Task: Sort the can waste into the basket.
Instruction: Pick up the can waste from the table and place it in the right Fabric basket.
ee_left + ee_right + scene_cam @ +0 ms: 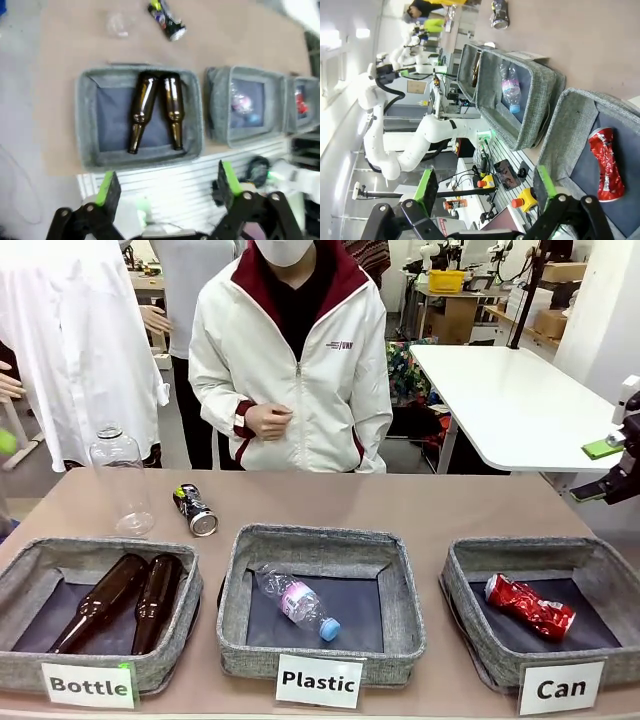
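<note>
1. Crushed shiny red drink can point(530, 606): lies inside the shallow grey fabric basket carded "Can" point(468, 562), on the robot's right. Sorted.
2. Black drink can with silver end and green-yellow print point(195, 510): lies on its side on the brown table point(420, 505), far left, near an upright clear plastic bottle point(120, 480). Not yet sorted.
3. Left gripper point(167, 185): fingers spread wide, nothing held; high above the two brown glass bottles point(141, 107).
4. Right gripper point(485, 186): spread wide, empty; apparently off the table's right side, though the front view clips it.
5. Hazards: the round black can may roll as fingers close. The clear bottle may topple on approach. The carry passes the "Plastic" basket point(238, 575), so an early release would mis-sort.
</note>
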Robot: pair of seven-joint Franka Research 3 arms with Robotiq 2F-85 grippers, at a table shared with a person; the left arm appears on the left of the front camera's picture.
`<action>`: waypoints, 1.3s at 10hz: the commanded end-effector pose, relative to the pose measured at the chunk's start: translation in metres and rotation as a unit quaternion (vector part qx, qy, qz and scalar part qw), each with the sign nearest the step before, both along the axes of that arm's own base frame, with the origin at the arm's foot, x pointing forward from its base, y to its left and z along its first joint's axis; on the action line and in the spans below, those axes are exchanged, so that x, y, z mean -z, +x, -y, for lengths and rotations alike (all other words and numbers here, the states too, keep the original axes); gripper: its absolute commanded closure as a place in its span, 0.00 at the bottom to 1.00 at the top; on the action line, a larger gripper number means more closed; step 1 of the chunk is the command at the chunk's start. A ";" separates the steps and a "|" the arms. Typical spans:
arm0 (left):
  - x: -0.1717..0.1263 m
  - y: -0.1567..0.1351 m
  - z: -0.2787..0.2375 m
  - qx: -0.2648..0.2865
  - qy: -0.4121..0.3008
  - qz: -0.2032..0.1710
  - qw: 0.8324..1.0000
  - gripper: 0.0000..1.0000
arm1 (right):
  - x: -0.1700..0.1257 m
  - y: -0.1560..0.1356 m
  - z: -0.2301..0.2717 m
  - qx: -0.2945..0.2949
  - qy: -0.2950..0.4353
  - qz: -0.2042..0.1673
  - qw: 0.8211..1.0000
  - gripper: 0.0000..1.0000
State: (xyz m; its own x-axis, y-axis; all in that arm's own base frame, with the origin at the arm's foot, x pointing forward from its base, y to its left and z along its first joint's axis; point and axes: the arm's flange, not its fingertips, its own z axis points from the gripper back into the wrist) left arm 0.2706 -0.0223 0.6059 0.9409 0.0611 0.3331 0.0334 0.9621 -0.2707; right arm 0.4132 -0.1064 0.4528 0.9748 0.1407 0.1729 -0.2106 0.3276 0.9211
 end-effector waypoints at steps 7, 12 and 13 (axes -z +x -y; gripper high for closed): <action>0.035 0.028 0.104 0.022 0.124 -0.005 0.992 0.00 | 0.000 -0.001 0.002 -0.001 -0.003 0.013 1.000 0.00; 0.094 0.072 0.215 -0.153 0.047 -0.037 0.986 0.00 | 0.000 -0.001 0.002 -0.001 -0.003 0.013 1.000 0.00; 0.100 0.083 0.240 -0.184 0.066 -0.030 0.980 0.00 | 0.000 -0.001 0.002 -0.001 -0.003 0.013 1.000 0.00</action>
